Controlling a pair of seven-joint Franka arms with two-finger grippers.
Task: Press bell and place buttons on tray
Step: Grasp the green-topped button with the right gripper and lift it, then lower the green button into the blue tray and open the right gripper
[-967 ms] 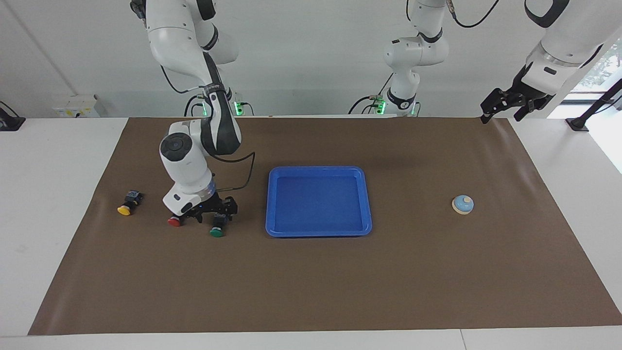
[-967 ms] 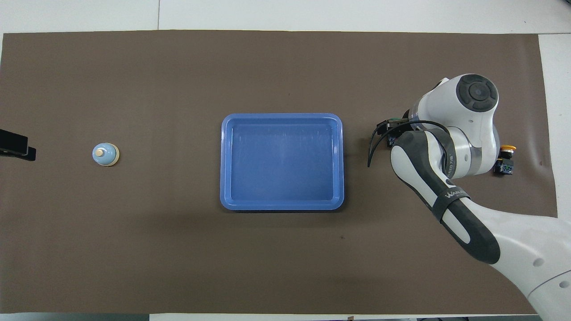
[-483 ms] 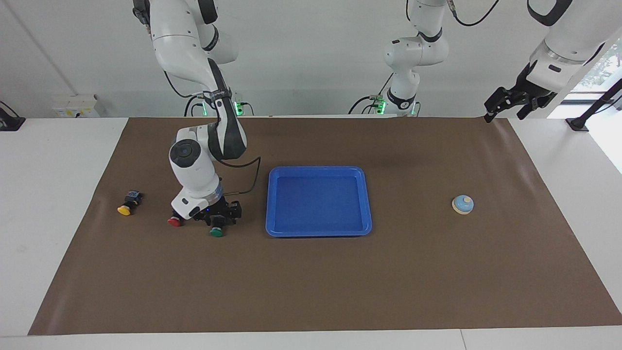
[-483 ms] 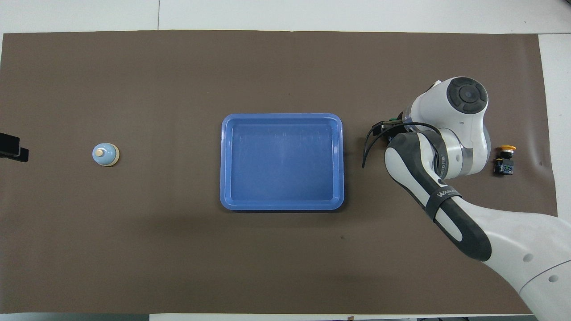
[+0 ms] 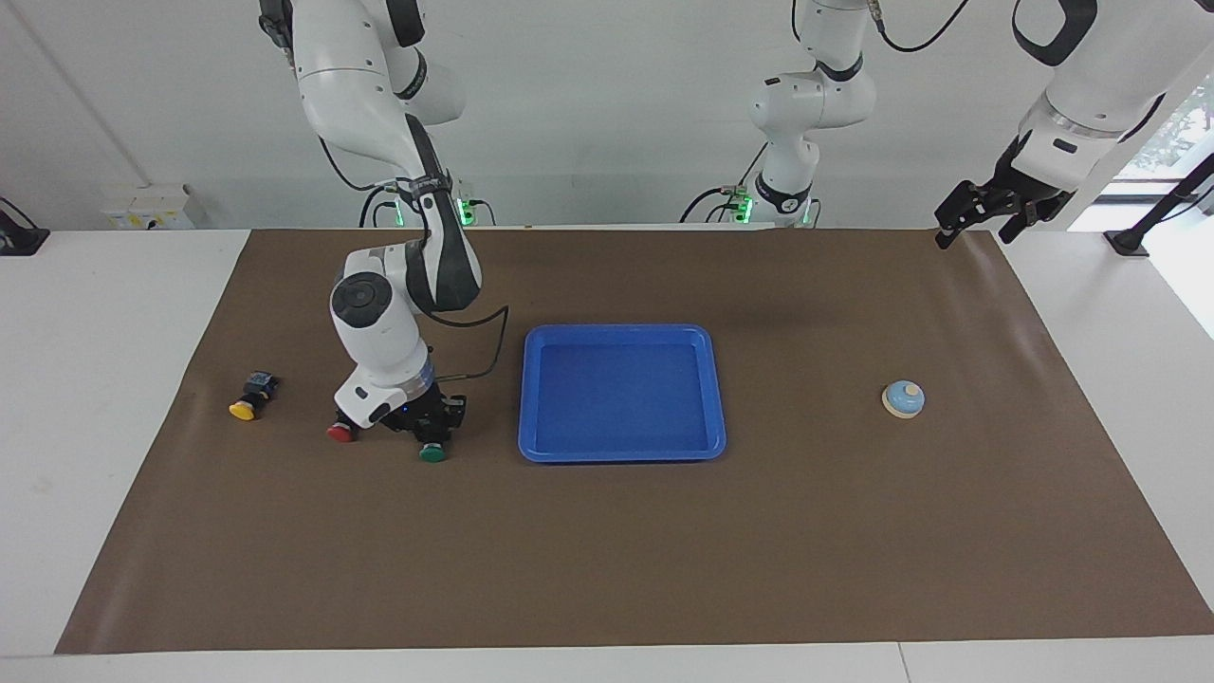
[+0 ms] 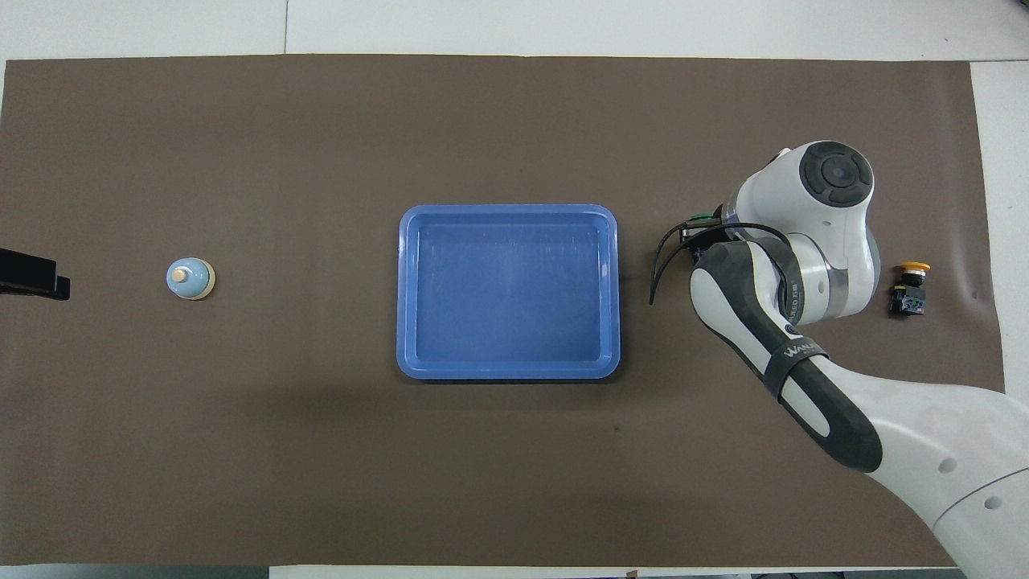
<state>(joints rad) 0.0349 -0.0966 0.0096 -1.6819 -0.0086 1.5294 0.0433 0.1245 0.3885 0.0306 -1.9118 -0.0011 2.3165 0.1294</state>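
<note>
Facing view alone: red button [image 5: 340,433], green button [image 5: 433,452] beside right arm.

One camera sat high across the surface [image 5: 607,569], facing the robots and taking in both arms and the wall. The other hung steeply above the robots' end, looking forward and down. Both stood well back, a half turn apart, and shared the brown mat [image 6: 321,450] and blue tray [image 5: 531,398].
</note>
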